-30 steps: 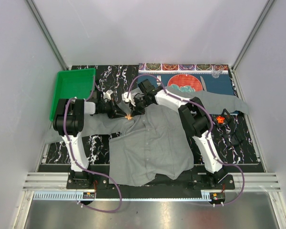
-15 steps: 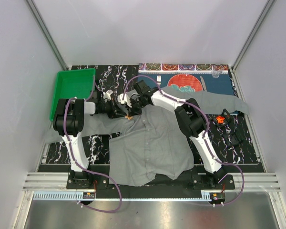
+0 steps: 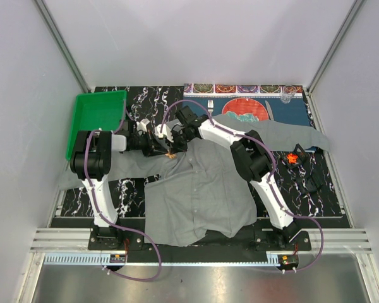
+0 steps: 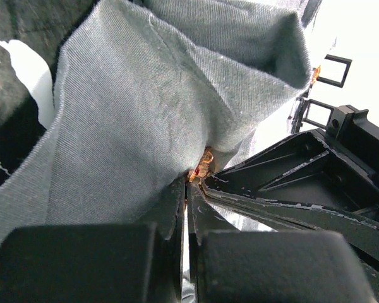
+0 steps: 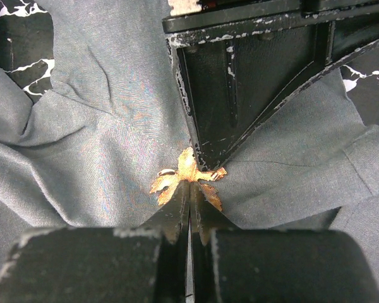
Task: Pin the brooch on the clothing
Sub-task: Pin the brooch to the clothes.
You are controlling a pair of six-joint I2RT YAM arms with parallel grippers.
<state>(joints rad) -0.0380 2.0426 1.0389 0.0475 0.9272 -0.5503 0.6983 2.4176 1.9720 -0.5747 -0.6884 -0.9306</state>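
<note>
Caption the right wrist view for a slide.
Right fingers and left fingers, both shut, meet tip to tip at the gold leaf brooch on the grey shirt.

Bright even overhead light, soft shadows; left wrist background blown out, foreground seemingly blurred.

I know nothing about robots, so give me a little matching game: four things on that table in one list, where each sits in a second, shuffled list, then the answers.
Things:
1. green tray
2. gold brooch
3. grey shirt
4. blue placemat

Places:
A. spread across the middle of the table
B. back left corner
C. back right
D. lying on the grey fabric

Pairs: 1-B, 2-D, 3-A, 4-C
</note>
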